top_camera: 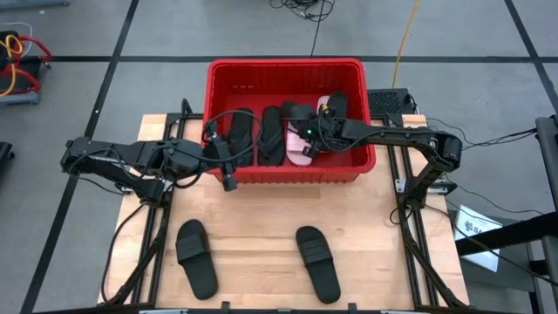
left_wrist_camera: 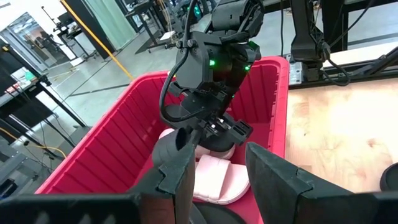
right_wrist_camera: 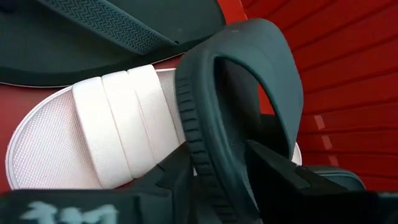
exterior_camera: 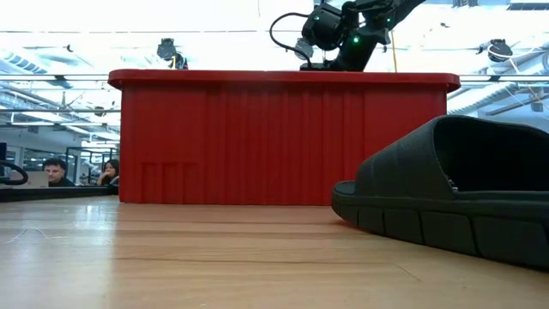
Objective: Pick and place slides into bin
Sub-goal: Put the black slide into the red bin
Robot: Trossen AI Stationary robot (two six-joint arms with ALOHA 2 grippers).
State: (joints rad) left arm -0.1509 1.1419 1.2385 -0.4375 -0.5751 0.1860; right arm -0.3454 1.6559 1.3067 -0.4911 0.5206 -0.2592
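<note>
The right gripper is down inside the red bin, toward the bin's right half. In its own wrist view the two dark fingers sit either side of the chunky, ridged band of a black slide tipped up on edge. The jaws look parted around that band, though I can't tell whether they're actually pinching it or just loose around it. Right under that slide lies a pale pink slide with a smooth three-ribbed strap and a finely dotted footbed, lying flat on the bin floor.

The left gripper hangs just over the bin's front wall near its left end, jaws partly open with nothing between them.

The bin itself is glossy moulded plastic, rectangular, with finely ribbed walls and a thick rolled rim (from table height it's just a big red slab). Inside, to the left of the pink one, more black sandals lie side by side, long and flat, at least one with a thin looping thong strap.

In front of the bin, on the pale wood-grain table, two more black slides sit well apart: one front-left and one front-right, both matte, rounded and thick-soled with grooved edges.
</note>
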